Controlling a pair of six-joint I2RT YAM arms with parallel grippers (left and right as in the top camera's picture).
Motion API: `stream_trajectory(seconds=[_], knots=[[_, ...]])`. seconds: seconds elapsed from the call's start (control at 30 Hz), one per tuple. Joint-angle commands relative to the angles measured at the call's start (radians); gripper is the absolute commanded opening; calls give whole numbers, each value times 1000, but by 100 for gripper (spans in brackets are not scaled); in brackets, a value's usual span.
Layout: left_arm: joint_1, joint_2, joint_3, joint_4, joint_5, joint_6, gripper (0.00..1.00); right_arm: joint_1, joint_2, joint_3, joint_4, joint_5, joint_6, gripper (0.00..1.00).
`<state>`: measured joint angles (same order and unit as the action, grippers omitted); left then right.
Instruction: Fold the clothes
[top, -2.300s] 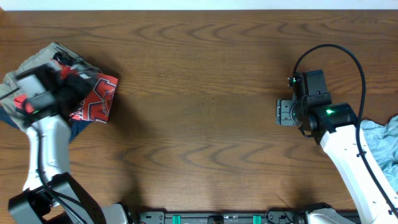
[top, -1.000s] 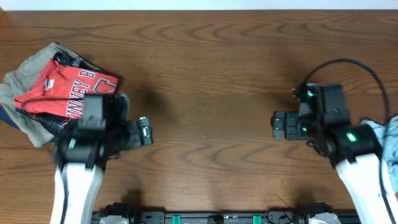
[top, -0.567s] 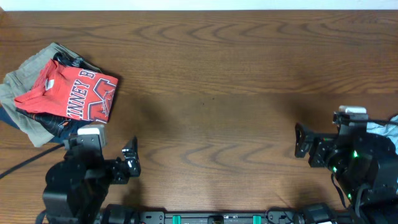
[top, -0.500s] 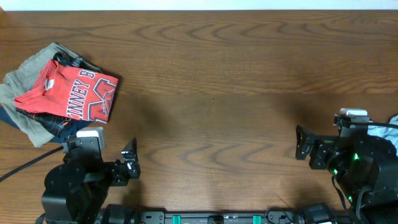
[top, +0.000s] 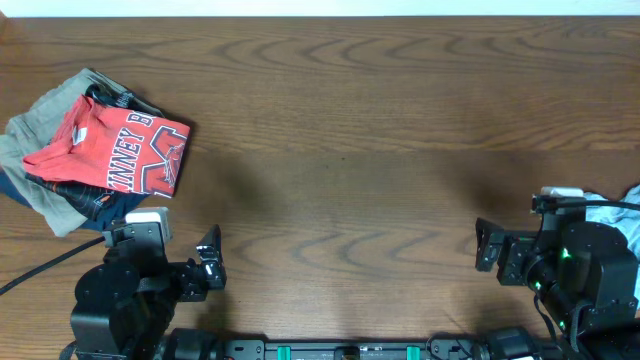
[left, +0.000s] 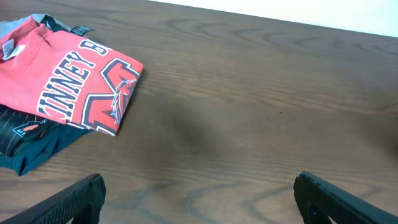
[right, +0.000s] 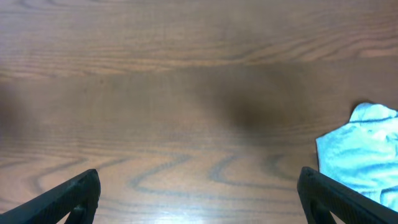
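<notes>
blue cloth (right: 364, 155) cropped at edge, black shirt (left: 25, 134) mostly under T-shirt (left: 68, 78)

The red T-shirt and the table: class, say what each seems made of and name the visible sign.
Red T-shirt: probably soft cotton knit, matte; it lies limp in soft folds, lettering printed flat. Table: wood or wood-look laminate, smooth, faint sheen; brown wavy grain shows, but the pictures cannot settle which.

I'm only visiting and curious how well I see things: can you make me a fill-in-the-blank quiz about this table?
On the wooden table, the red T-shirt lies on the robot's ___ side.
The crumpled cloth near the right gripper is light ___.
The left gripper is wide ___ and holds nothing.
Missing words: left, blue, open.
</notes>
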<state>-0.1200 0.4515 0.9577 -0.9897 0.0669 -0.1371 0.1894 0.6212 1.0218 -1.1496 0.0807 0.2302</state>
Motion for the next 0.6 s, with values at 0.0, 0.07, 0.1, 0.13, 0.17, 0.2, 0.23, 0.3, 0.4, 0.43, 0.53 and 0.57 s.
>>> stream_trajectory(seconds=[0.0,0.07,0.1,0.13,0.17,0.2,0.23,0.3,0.4,0.43,0.53,0.57], knots=[[-3,-2,-7,-2,-15,-2,98,-6,-1,4,-10,13,12,99],[-3,-2,-7,-2,-15,-2,98,-6,-1,4,-14,13,12,99],[-3,-2,-7,-2,-15,-2,98,-6,-1,4,-14,13,12,99],[-3,-2,-7,-2,-15,-2,98,-6,-1,4,-14,13,12,99],[-3,-2,-7,-2,-15,-2,98,-6,-1,4,-14,13,12,99],[-3,-2,-7,-2,-15,-2,98,-6,-1,4,-14,13,12,99],[-3,-2,-7,-2,-15,-2,98,-6,-1,4,-14,13,12,99],[-3,-2,-7,-2,-15,-2,98,-6,-1,4,-14,13,12,99],[-3,-2,-7,-2,-15,-2,98,-6,-5,4,-14,13,12,99],[-3,-2,-7,-2,-15,-2,98,-6,-8,4,-14,13,12,99],[-3,-2,-7,-2,-15,-2,98,-6,-17,3,-15,13,12,99],[-3,-2,-7,-2,-15,-2,98,-6,-23,3,-15,13,12,99]])
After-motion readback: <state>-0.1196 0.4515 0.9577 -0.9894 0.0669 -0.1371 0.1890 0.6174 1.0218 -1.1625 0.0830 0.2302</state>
